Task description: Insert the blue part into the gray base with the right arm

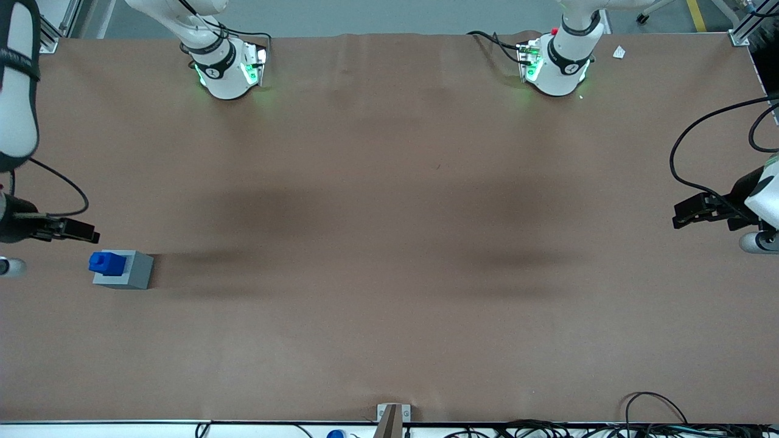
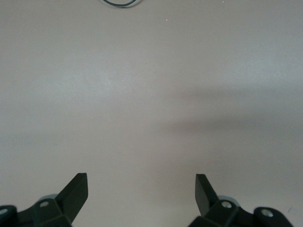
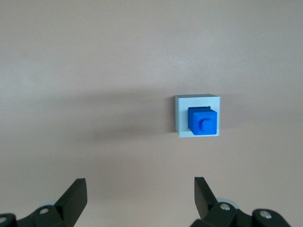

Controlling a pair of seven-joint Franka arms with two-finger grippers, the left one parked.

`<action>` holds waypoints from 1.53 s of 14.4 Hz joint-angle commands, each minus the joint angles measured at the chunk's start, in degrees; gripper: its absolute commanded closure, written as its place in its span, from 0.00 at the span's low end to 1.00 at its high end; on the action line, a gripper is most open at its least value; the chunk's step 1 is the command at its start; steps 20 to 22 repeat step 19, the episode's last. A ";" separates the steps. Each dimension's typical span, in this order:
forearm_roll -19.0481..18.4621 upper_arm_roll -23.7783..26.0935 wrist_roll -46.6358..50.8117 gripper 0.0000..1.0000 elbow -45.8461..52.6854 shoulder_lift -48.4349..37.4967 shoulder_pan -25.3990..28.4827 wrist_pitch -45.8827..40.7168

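The blue part (image 1: pixel 108 262) sits in the socket on top of the gray base (image 1: pixel 131 273), which rests on the brown table toward the working arm's end. In the right wrist view the blue part (image 3: pixel 202 121) stands in the gray base (image 3: pixel 181 116) with its stub up. My right gripper (image 1: pixel 79 230) is open and empty, raised above the table a little farther from the front camera than the base and apart from it. Its two black fingers (image 3: pixel 75 196) stand wide apart, with the gripper (image 3: pixel 140 195) holding nothing.
The brown table cover (image 1: pixel 389 243) spans the whole view. Two white arm bases (image 1: pixel 226 67) stand at the table's edge farthest from the front camera. A small bracket (image 1: pixel 392 415) sits at the nearest edge, with cables (image 1: pixel 657 420) along it.
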 commanded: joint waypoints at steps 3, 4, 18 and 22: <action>0.99 -0.23 2.20 0.00 -2.63 -8.65 3.16 -4.32; 0.99 -0.23 2.56 0.00 -2.63 -8.92 2.90 -5.38; -1.21 -0.14 6.43 0.00 -11.16 -20.35 6.15 -5.92; -1.21 -0.14 6.34 0.00 -10.55 -20.17 6.32 -6.53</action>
